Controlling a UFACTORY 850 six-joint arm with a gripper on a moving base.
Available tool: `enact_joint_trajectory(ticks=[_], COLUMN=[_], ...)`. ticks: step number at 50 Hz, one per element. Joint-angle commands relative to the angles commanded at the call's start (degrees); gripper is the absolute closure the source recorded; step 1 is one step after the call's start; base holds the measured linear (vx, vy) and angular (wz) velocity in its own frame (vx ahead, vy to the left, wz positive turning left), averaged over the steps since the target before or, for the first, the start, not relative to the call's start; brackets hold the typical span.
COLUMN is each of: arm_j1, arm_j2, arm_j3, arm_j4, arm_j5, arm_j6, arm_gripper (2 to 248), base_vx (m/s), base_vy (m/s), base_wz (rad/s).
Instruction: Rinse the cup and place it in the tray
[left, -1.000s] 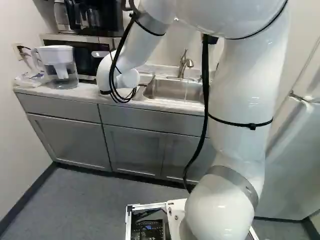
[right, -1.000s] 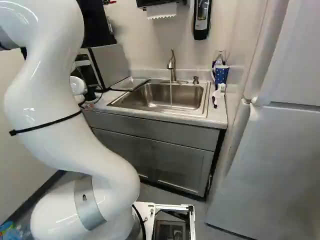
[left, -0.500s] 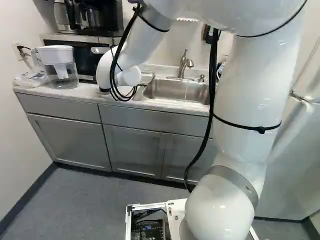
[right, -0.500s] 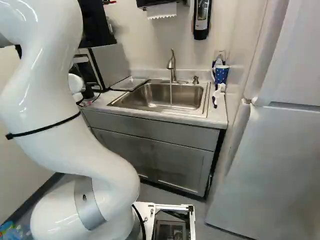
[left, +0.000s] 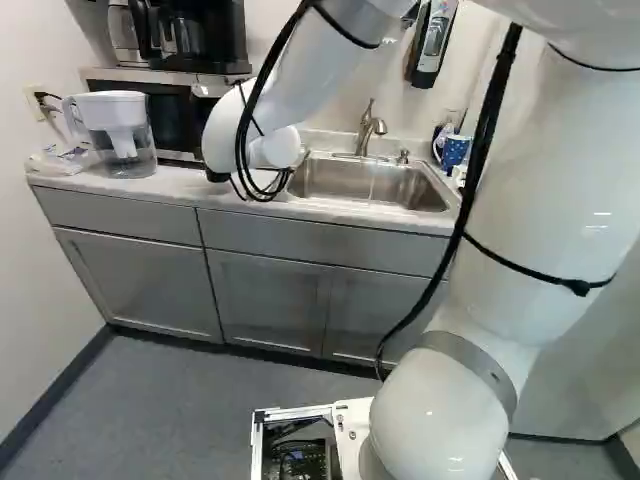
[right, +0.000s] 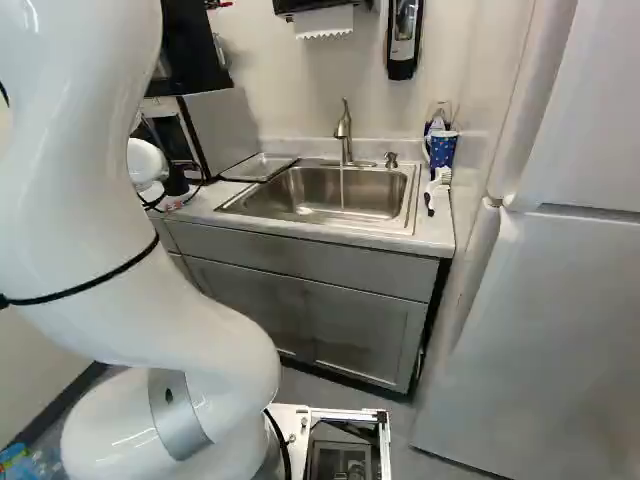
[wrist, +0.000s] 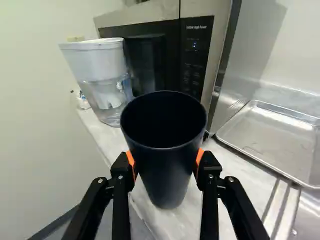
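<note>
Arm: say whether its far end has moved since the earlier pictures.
Yes, in the left base view the arm's far end has shifted right against the sink.

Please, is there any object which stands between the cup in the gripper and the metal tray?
Nothing visible stands between the dark cup, held in the gripper, and the tray; only counter lies between them.

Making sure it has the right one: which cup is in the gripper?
The plain dark cup, clamped in the gripper; the other cup, blue with pale spots, stands beside the sink.
</note>
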Motion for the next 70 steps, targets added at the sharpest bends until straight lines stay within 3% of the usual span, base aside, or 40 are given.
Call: enact_joint_trajectory(ticks=[33, 70], arm_j1=[-4.71, -11.95], arm_j2=[6.05, 5.74], arm_j3=[5.65, 5.36], arm_j4=[0.00, 0.00], arm_j5=[0.00, 0.00], arm_j6=[0.00, 0.00], arm_gripper=[125, 125], base_vx=[0.000, 0.000], base_vy=[0.000, 0.000], base_wz=[0.000, 0.000])
